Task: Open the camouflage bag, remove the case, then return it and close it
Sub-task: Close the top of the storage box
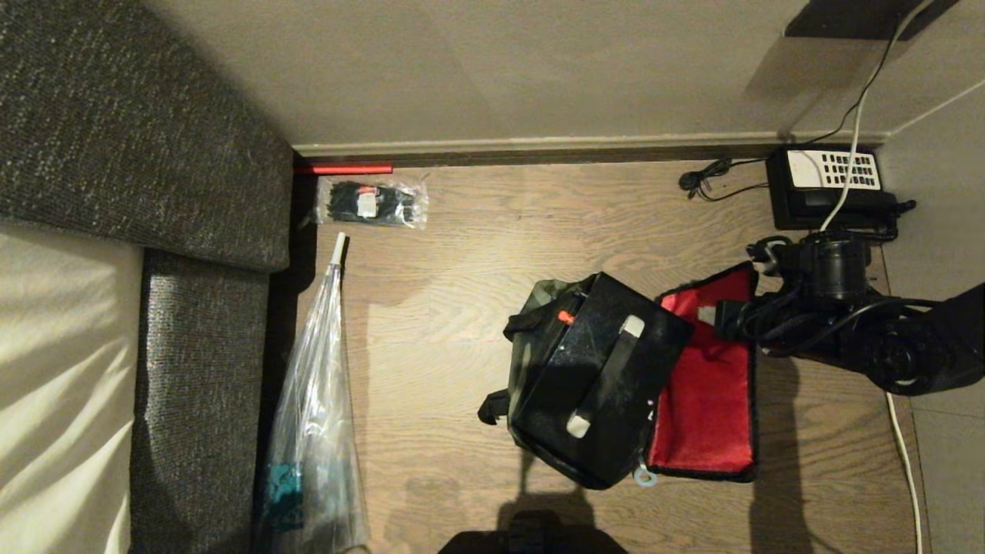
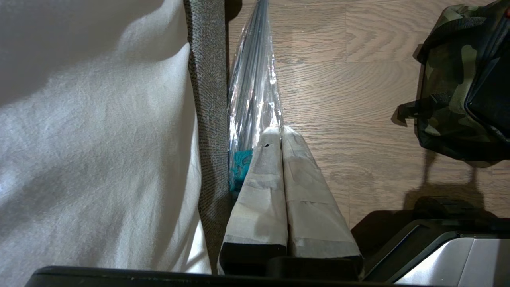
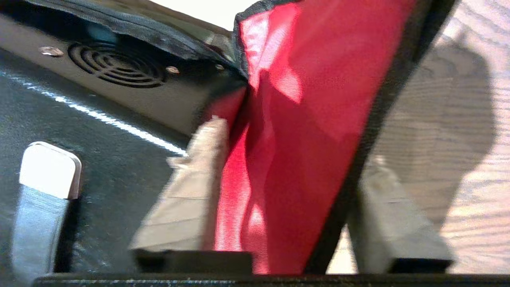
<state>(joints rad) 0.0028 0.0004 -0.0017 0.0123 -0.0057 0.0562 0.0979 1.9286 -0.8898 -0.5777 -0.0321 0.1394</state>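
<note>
We saw the right gripper (image 3: 287,159) at the far edge of the camouflage bag (image 1: 531,323), its two fingers astride the bag's opened flap (image 1: 704,400). One finger (image 3: 191,191) sat on the red lining side, next to the case (image 1: 600,369); the other was on the flap's outer black side, over the wood floor (image 1: 462,254). The jaws stood partway apart with the flap between them. They did not yet pinch the fabric but only straddled it.

The left gripper (image 2: 281,137) hung parked beside the sofa (image 1: 154,192), fingers pressed together, holding nothing, with a clear plastic umbrella (image 1: 315,415) just past its tips.

The bag lay on the floor, flap folded out toward the robot's right, red inside facing up. The case sat tilted in the bag's mouth, handle (image 1: 608,377) up, small red button (image 1: 565,317) near its far corner. The right wrist view showed a round vent grille (image 3: 115,63) on the case's side.

A desk telephone (image 1: 831,188) stood by the wall, and a small packet (image 1: 373,202) lay near the sofa corner. We could read no writing or brand anywhere; the phone keys were too small.
</note>
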